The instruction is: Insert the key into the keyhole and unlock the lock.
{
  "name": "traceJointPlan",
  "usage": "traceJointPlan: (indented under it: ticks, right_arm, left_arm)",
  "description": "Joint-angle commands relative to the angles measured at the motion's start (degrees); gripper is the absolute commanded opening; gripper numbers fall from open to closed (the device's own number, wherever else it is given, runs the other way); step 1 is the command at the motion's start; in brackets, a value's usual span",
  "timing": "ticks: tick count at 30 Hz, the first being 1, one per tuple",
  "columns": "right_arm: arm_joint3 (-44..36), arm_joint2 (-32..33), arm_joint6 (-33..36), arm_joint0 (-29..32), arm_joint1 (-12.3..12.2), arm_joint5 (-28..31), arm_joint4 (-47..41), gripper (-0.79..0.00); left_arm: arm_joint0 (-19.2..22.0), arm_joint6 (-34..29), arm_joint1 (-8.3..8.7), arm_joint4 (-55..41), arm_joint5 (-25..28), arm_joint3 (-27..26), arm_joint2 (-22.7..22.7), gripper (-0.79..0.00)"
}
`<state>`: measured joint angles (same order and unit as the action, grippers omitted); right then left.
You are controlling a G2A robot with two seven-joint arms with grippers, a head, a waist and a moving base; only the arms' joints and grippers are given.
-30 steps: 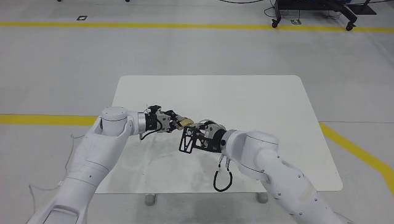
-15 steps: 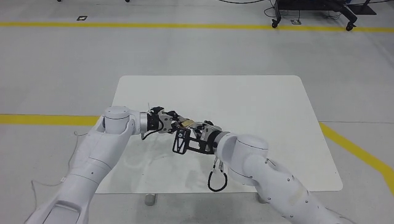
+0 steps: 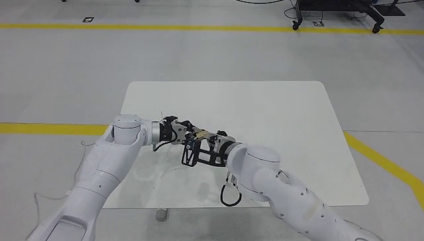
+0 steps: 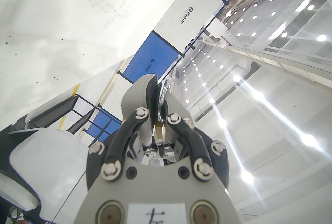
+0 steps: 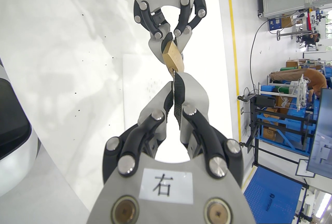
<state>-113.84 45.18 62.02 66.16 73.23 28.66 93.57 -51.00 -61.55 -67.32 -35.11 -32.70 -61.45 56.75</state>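
Two arms meet nose to nose above the rounded white table [image 3: 285,102]
The left gripper [image 5: 170,39] is clamped on the top of a small rectangular brass padlock [image 5: 173,57], held in the air just toward 9 o'clock of the table's middle. The right gripper [image 5: 175,81], at the padlock's 4 o'clock, has its fingers pinched narrow on a thin metal key [image 5: 173,74] whose tip meets the padlock's keyhole end; how deep it sits cannot be told

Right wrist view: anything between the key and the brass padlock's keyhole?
Nothing visible. The right gripper pinches the small silver key right at the keyhole end of the brass padlock, which the left gripper holds.
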Motion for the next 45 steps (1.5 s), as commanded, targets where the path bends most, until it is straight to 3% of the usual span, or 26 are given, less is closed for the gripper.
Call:
traceJointPlan:
  ticks: [1,30,38,45]
  right_arm:
    - [0.33,-0.19,0.22,-0.21,0.13,-0.17,0.09,-0.785]
    - [1.51,-5.98,7.60,-3.46,3.31,-2.09,4.71,-0.785]
    - [0.62,-6.11,15.10,-3.23,3.95,-1.52,5.12,-0.785]
    - [3.14,-9.72,17.35,-6.21,5.05,-3.74,4.17,-0.785]
  left_arm:
    - [0.07,-0.06,0.01,-0.01,0.00,0.04,-0.13,-0.785]
    - [1.43,0.60,-0.11,-2.20,-1.84,2.17,-1.60,-0.785]
    - [1.31,1.38,0.06,-2.24,-1.48,1.91,-1.44,-0.785]
    - [1.17,2.71,0.23,-1.15,-0.94,1.19,-1.61,-0.785]
